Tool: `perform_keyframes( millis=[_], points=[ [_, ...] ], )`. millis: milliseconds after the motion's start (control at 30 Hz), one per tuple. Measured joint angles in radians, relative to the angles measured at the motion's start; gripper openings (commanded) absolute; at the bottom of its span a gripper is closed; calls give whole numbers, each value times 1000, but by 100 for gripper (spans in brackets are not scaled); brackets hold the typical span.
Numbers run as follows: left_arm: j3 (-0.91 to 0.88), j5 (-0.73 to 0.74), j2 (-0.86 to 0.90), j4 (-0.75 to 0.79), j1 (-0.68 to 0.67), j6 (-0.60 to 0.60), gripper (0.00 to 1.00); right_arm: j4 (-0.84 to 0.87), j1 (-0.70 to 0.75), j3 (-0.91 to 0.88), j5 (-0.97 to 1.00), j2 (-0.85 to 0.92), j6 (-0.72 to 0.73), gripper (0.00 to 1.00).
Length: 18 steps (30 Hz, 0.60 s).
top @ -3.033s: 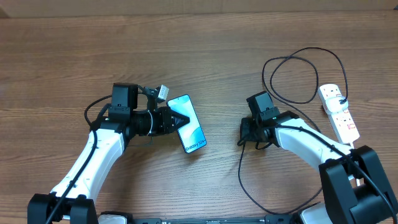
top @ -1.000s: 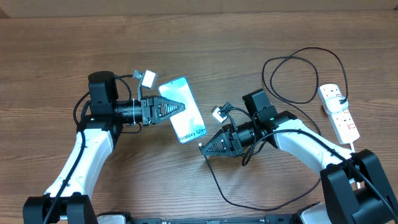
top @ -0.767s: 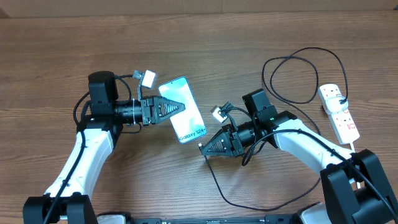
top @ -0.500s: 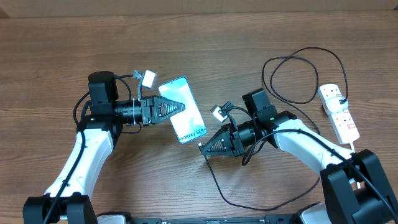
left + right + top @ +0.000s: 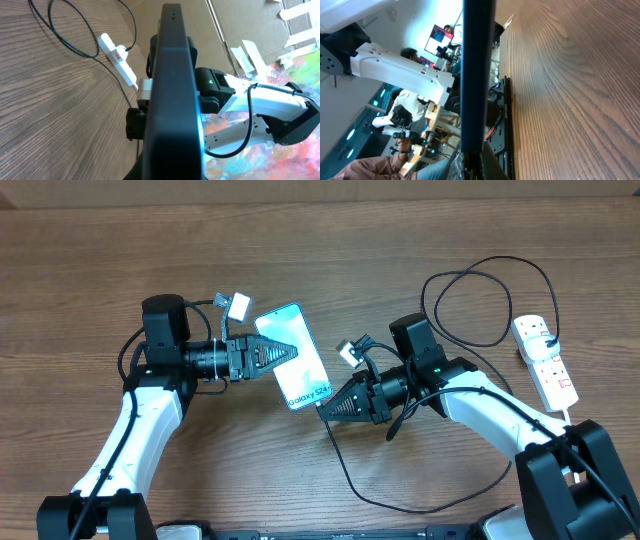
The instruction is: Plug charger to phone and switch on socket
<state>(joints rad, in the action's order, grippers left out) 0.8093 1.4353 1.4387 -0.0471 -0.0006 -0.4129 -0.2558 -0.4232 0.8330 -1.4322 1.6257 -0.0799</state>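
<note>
My left gripper is shut on the phone and holds it above the table, screen up, "Galaxy S24+" end toward the right arm. My right gripper is shut on the connector of the charger and its tip is at the phone's lower end. In the right wrist view the phone's dark edge stands right above the connector between my fingers; I cannot tell whether it is seated. The socket lies at the far right with its red switch. The left wrist view shows the phone edge-on.
The black cable trails from my right gripper down toward the front edge, then loops at the back right into the socket's plug. The socket also shows in the left wrist view. Bare wooden table lies behind both arms.
Three seconds ago the phone was held lower; now it is held higher up. In the last half second my right gripper moved up and left, bringing the connector to the phone's lower end.
</note>
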Motion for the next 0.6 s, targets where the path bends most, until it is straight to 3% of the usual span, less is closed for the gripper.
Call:
perform_keyframes(
  millis=[400, 600],
  points=[
    [0, -3, 0, -4, 1, -7, 4, 2, -82, 0, 153, 0, 51, 4],
    [0, -60, 0, -93, 0, -14, 4, -12, -82, 0, 252, -1, 57, 4]
  ],
)
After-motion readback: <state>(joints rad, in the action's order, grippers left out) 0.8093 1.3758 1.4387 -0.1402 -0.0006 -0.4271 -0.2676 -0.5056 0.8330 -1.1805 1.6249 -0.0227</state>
